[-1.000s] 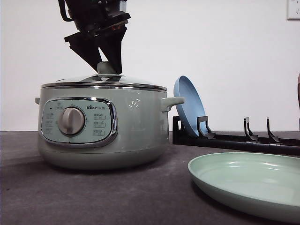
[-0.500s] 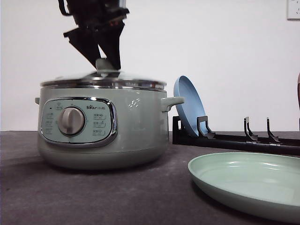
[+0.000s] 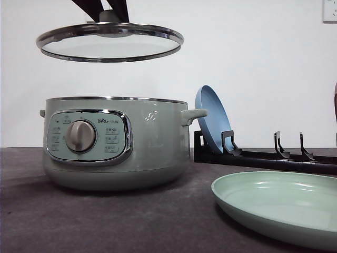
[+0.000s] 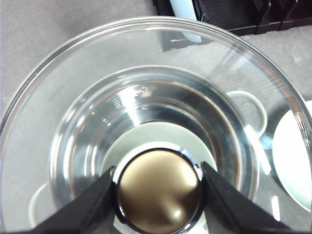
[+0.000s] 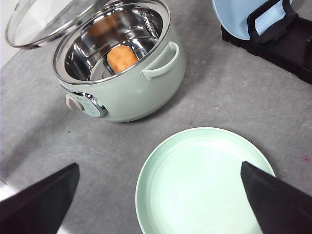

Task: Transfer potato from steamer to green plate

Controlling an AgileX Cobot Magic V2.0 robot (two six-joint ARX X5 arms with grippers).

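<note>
Front view: glass, chrome-rimmed lid (image 3: 110, 41) clear above sage-green steamer (image 3: 116, 142) marked "Bear", left gripper (image 4: 158, 190) clamped on its knob (image 4: 158, 191); right wrist view: rough orange potato (image 5: 122, 58) inside polished steel bowl, smooth green plate (image 5: 204, 183) near steamer, right gripper (image 5: 161, 204) jaws wide apart.

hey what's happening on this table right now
The left gripper holds the glass lid by its knob, raised well above the steamer, which now stands open. The potato sits inside the pot. The right gripper hangs open over the green plate, which holds nothing yet. A blue plate leans in the black rack behind.
</note>
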